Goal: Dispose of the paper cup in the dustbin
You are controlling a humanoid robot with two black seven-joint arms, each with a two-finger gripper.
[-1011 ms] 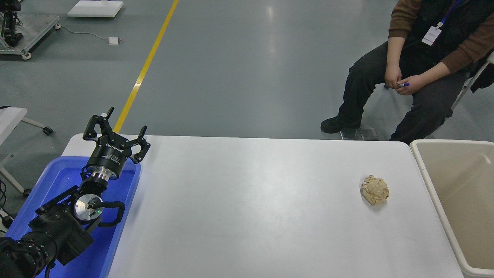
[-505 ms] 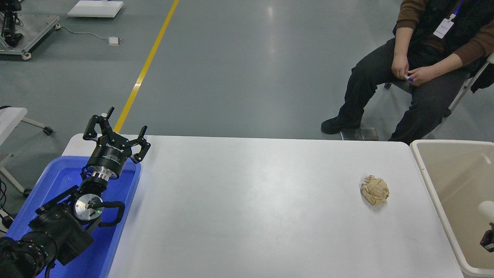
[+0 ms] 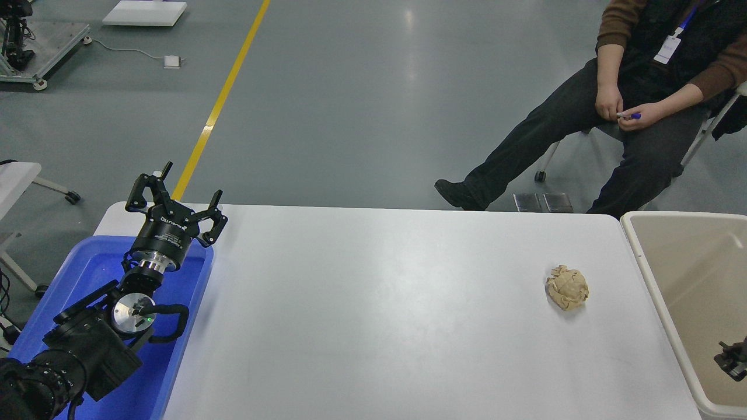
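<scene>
The paper cup is not visible in the head view. The dustbin [image 3: 683,215] is a large beige bin standing against the table's right end. Only a small black part of my right gripper [image 3: 733,359] shows at the picture's right edge, over the inside of the dustbin, and nothing is visible in it. My left gripper [image 3: 175,201] is open and empty, parked over the blue tray [image 3: 192,326] at the lower left.
A crumpled tan paper ball [image 3: 566,287] lies on the white table [image 3: 379,303] near its right end, close to the dustbin. A person [image 3: 648,111] sits on a chair beyond the table's far right corner, one leg stretched towards the table.
The right gripper came into view over the dustbin half a second ago with the cream cup showing above it; now the cup is gone from view. The person has stretched out a leg.
</scene>
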